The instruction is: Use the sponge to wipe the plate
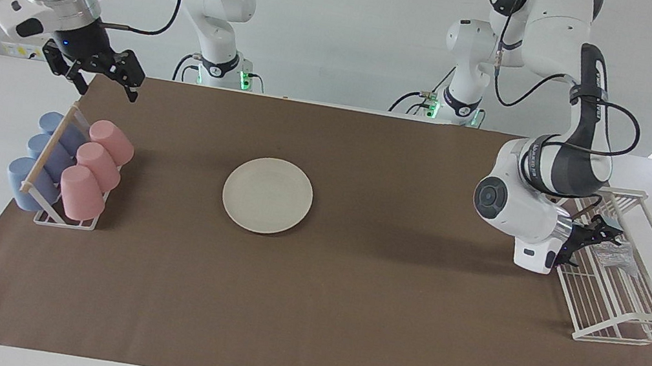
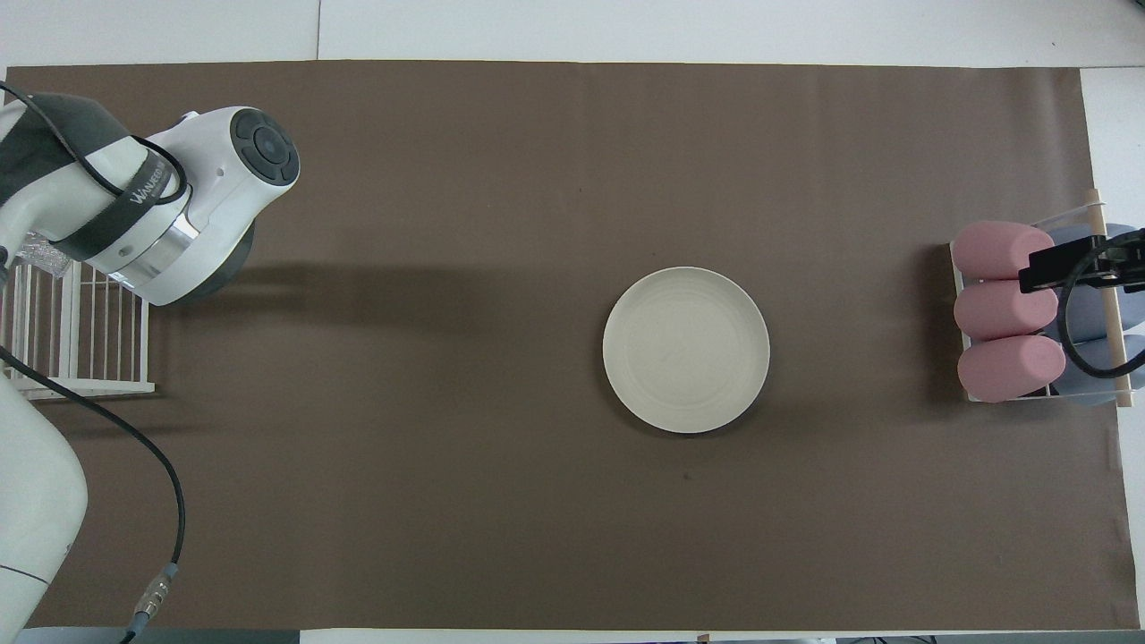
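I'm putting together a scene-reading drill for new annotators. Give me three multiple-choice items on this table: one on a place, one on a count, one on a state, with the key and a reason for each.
1. Where is the sponge?
A. On the plate
B. In the white wire rack at the left arm's end of the table
C. In the cup rack

2. How many pink cups lie in the cup rack?
A. Two
B. Three
C. Five

3. What is on the plate?
A. Nothing
B. The sponge
C. A pink cup

Key:
1 B: the silvery pad lies in the white wire rack, with the left gripper right at it.
2 B: three pink cups lie in a row beside the blue cups.
3 A: the plate's surface is bare in both views. The right gripper waits in the air, over the middle of the cup rack.
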Robot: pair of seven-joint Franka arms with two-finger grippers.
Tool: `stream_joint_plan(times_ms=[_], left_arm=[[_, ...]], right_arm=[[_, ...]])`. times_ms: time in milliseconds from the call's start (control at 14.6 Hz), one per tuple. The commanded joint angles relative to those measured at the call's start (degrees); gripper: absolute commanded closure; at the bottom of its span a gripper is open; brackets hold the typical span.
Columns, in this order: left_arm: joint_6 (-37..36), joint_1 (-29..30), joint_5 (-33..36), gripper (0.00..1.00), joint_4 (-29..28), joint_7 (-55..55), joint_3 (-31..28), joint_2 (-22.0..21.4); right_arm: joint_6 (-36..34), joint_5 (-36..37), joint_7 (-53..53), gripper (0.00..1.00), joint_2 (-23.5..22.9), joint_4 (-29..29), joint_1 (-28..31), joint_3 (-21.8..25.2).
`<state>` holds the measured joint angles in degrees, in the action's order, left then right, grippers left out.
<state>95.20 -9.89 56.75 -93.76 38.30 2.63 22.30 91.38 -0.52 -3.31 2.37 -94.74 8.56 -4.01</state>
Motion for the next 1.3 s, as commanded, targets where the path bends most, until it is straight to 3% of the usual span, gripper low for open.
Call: stream_joint_plan(times_ms=[0,205,479,822,1233], left_arm=[[1.92,2.41,-11.97,0.0,2.51,-9.09,0.01,-5.85],[1.13,2.94,-22.35,0.0,3.67,-12.1,-0.43,-9.71],[-0.97,7.15,-43.26,0.0,3.41,-16.31,-0.52,-19.02],[-8.36,8.21,-56.8,0.0,2.88,-22.2,-0.61,-25.63],[-8.02,5.59,-58.77,0.0,-1.69,-23.18,-1.13,-26.52]], right_arm=[[0.38,0.69,1.2,0.0,-0.26,0.26,-0.13,-0.38],[-0.24,0.69,0.76,0.0,-0.26,0.17,0.4,-0.29],[-0.15,0.69,0.85,0.0,-0.26,0.26,-0.04,-0.29],[-0.33,0.69,0.85,0.0,-0.26,0.26,0.4,-0.29],[-1.21,0.69,0.85,0.0,-0.35,0.43,0.4,-0.29]])
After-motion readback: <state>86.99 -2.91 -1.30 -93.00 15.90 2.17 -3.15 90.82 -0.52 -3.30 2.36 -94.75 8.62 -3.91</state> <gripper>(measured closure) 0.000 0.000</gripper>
